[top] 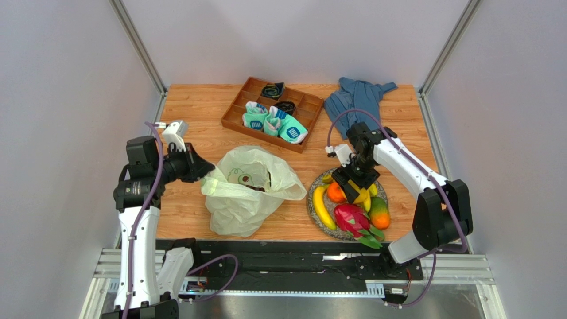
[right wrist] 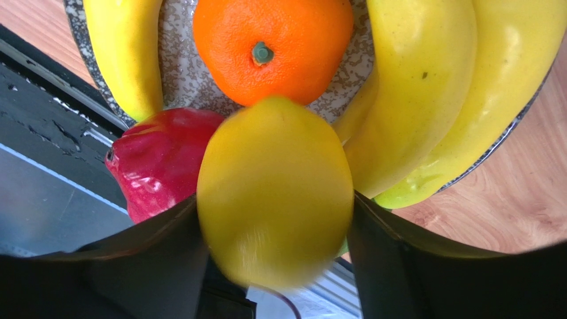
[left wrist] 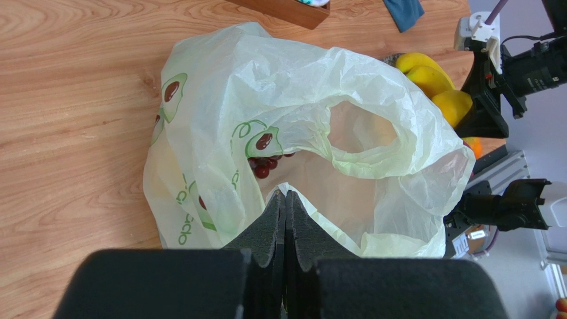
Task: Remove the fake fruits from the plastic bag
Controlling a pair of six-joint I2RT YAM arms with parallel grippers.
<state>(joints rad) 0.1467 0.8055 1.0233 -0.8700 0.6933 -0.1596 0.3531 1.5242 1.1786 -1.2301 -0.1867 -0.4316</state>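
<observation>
The pale yellow-green plastic bag (top: 249,189) lies on the table left of centre. It fills the left wrist view (left wrist: 293,100), and dark red grapes (left wrist: 266,165) show inside its mouth. My left gripper (left wrist: 285,194) is shut on the bag's rim at its left side (top: 203,174). My right gripper (right wrist: 273,199) hovers low over a speckled plate (top: 311,199) and opens its jaws around a yellow round fruit (right wrist: 273,193). On the plate lie a banana (top: 323,207), an orange (right wrist: 273,46), a pink dragon fruit (top: 353,219), a mango (top: 379,214) and a banana bunch (right wrist: 419,86).
A wooden compartment tray (top: 233,109) with teal-white rolled socks (top: 271,123) stands at the back centre. A blue cloth garment (top: 356,100) lies at the back right. Grey walls close in both sides, and a metal rail runs along the near edge.
</observation>
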